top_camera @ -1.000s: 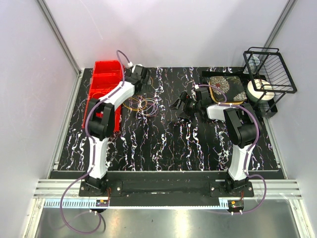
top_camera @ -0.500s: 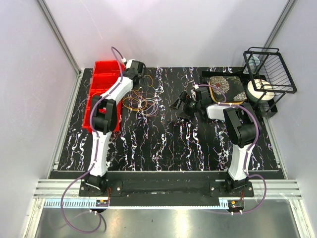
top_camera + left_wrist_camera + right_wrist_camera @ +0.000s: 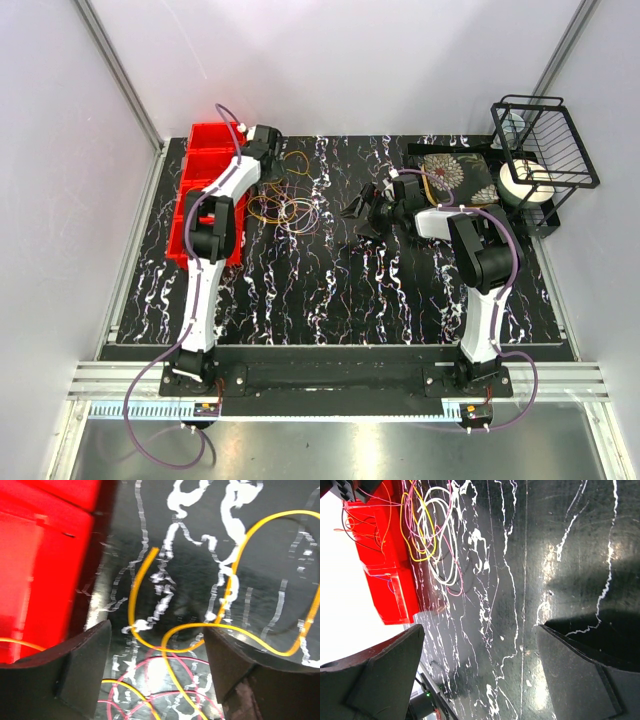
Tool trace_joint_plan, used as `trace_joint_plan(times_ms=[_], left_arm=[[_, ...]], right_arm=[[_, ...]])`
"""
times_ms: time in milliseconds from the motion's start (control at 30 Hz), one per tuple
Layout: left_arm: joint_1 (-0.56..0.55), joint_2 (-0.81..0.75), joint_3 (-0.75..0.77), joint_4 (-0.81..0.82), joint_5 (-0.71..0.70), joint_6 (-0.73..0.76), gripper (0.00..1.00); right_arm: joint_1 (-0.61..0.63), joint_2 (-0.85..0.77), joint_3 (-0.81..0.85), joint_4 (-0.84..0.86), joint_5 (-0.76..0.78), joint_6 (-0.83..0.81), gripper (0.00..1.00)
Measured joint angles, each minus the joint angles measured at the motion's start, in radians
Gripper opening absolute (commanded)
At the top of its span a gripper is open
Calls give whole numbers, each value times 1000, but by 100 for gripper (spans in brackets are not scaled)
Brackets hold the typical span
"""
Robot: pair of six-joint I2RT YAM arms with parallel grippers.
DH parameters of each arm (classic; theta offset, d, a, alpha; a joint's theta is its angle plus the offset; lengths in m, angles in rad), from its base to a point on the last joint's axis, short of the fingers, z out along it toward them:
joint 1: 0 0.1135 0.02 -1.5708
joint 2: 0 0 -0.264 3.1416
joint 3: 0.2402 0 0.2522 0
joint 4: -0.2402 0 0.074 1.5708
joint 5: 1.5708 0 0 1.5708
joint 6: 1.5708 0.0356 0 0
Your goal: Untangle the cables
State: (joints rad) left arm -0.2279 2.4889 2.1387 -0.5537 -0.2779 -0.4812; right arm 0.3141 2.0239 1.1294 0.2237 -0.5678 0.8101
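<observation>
Left claw (image 3: 157, 642): two matte black, wedge-shaped fingers stand apart just above the bench (image 3: 330, 290), gripping nothing. Thin yellow wire curves across the gap beneath them, with pink loops nearer the camera. Right claw (image 3: 481, 630): likewise spread wide and empty, held near the middle of the bench, well apart from the tangle and facing it. The cables (image 3: 283, 210) lie as a loose cluster of slender, rounded, overlapping loops (orange, yellow, pink and pale) flat on the bench at its left rear, just beside the red bin (image 3: 205, 170). The left claw sits at the far edge of this cluster. In the right wrist view a few fine strands also cross the bin. Bench surface: glossy black with irregular white veins, marble-like. Bin: smooth red plastic, rectangular, divided into compartments. At the right rear stand a black wire rack (image 3: 545, 140), open-gridded, and a dark square mat (image 3: 455, 172) with a floral print.
</observation>
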Motion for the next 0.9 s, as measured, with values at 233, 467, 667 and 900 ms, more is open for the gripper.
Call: trace_joint_plan(times_ms=[233,467,667,900], left_arm=[[-8,17,43,4,47,-42,9],[9,50,92,3,84,-70,0],[32,22,65,5,137,-83,0],[41,-234,40,-14,169,-96,0]], right_arm=[[0,14,8,19,-16,11,100],[0,18,10,23,-21,14,100],[0,18,10,23,-21,14,100],[0,18,10,23,-24,14,100]])
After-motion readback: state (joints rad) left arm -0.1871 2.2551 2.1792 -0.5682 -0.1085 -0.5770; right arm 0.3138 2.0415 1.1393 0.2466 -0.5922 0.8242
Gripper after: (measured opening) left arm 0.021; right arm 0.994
